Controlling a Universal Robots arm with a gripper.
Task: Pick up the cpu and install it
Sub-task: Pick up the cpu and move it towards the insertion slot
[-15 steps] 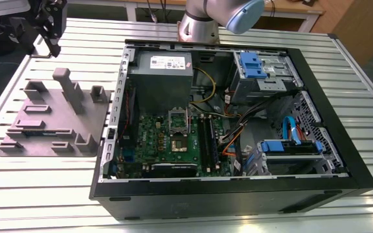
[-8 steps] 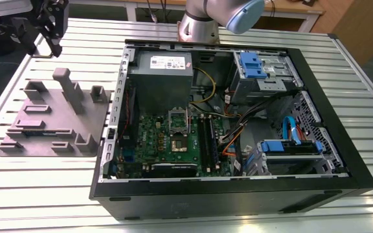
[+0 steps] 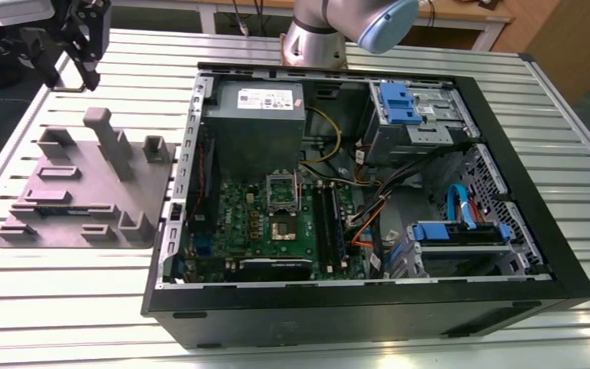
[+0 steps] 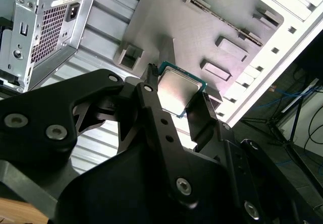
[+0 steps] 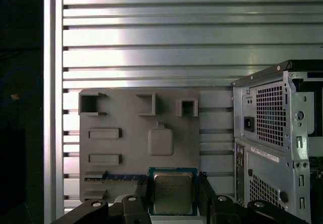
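Note:
The cpu (image 5: 172, 191) (image 4: 177, 87), a small square chip with a silver top and a thin green rim, sits between the two black fingers of my gripper (image 5: 173, 184) (image 4: 177, 95), which is shut on its edges. Chip and gripper hang above the grey moulded tray (image 5: 131, 148) (image 4: 202, 27). In the exterior view my gripper (image 3: 70, 58) is high over the tray, on the exterior view's left. The open computer case (image 3: 336, 307) lies beside the tray, with the motherboard socket (image 3: 282, 228) exposed inside.
A grey power supply box (image 3: 259, 100) with a white label fills the case's far corner. Blue drive cages (image 3: 413, 104) and loose cables fill its other side. My arm's base (image 3: 316, 38) stands behind the case. The tray has upright posts (image 3: 105, 134). A memory stick (image 5: 118, 177) lies in the tray.

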